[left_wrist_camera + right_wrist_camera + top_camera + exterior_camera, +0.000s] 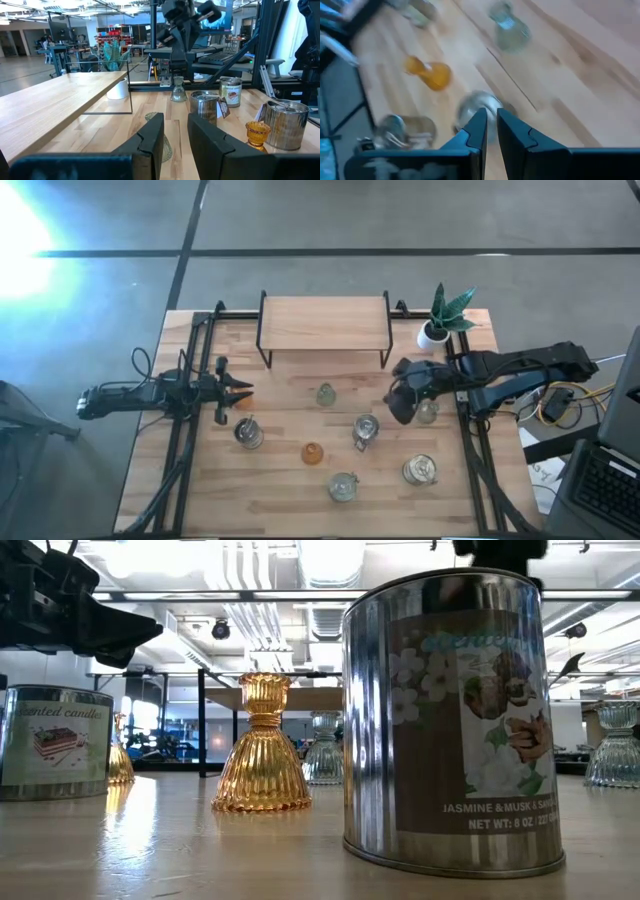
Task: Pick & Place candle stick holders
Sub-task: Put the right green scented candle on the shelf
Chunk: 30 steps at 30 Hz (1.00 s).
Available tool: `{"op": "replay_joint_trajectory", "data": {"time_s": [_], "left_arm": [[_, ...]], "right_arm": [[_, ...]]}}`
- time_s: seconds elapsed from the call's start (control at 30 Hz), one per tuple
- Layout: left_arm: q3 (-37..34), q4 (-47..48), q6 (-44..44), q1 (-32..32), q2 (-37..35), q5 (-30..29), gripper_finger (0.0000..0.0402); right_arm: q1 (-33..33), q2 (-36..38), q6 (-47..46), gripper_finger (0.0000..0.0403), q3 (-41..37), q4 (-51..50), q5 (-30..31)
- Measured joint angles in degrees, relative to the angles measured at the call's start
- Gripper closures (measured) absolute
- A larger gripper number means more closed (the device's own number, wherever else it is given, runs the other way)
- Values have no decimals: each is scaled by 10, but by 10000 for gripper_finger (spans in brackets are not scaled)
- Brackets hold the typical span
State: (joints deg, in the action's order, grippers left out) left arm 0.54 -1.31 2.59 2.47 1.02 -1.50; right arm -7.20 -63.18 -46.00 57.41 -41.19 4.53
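Right now your right gripper (403, 406) hangs in front of the white-potted plant (441, 320), fingers (477, 131) nearly together with a slim gap, gripping nothing; a clear candle stick holder (427, 412) stands just beside it; the pale green holder (326, 394) and orange holder (313, 452) lie farther from the plant; your left gripper (238, 391) waits well away, fingers slightly parted, empty.
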Motion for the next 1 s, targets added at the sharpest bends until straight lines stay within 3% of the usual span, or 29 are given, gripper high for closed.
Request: {"op": "replay_joint_trajectory", "data": {"time_s": [0.17, 0.3, 0.57, 0.73, 1.0], "left_arm": [[0, 0, 0, 0, 0, 0, 310], [0, 0, 0, 0, 0, 0, 310], [0, -1, 0, 0, 0, 0, 310], [0, -1, 0, 0, 0, 0, 310], [0, -1, 0, 0, 0, 0, 310]], "right_arm": [[0, -25, 38, 364, 0, 65, -1], [4, -53, 32, 351, 2, 68, -40], [19, -116, 27, 248, 2, 57, -119], [32, -131, 29, 187, 2, 65, -121], [44, -96, 18, 161, 20, 88, -77]]}}
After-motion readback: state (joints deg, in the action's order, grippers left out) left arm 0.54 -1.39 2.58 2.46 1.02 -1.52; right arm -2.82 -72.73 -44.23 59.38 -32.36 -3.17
